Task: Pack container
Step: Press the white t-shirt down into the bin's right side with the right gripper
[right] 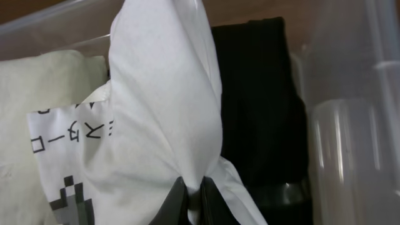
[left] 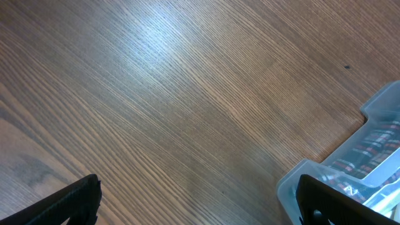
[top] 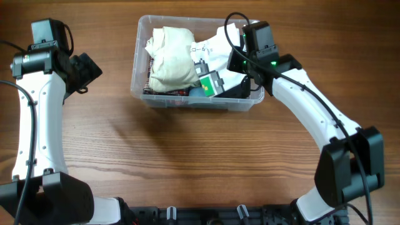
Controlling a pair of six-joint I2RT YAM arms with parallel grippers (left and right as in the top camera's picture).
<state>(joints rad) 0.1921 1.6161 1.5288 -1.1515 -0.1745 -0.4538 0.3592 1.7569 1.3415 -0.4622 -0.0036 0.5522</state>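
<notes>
Plainly, what matters here is that the right gripper [right: 192,199] is inside the container [top: 187,105], at the tub's right-hand end, while the left gripper [left: 200,203] hangs off to the left over the bare table [top: 187,156], its fingers spread wide with nothing between them and only a corner of the tub at the edge of its view. The container sits at the far middle of the table with its long axis running left to right, so the right arm is by far the nearer. Its fingers are pressed together on a fold of the white printed cloth [right: 169,94], which fans away from the pinch towards the cream cloth [top: 172,56] filling the left half, with a black garment [right: 256,106] just beside it against the right wall. Since the pinched cloth lies within the rim, the next move likely needs only a short pull to the right and a release, not a carry across the table
</notes>
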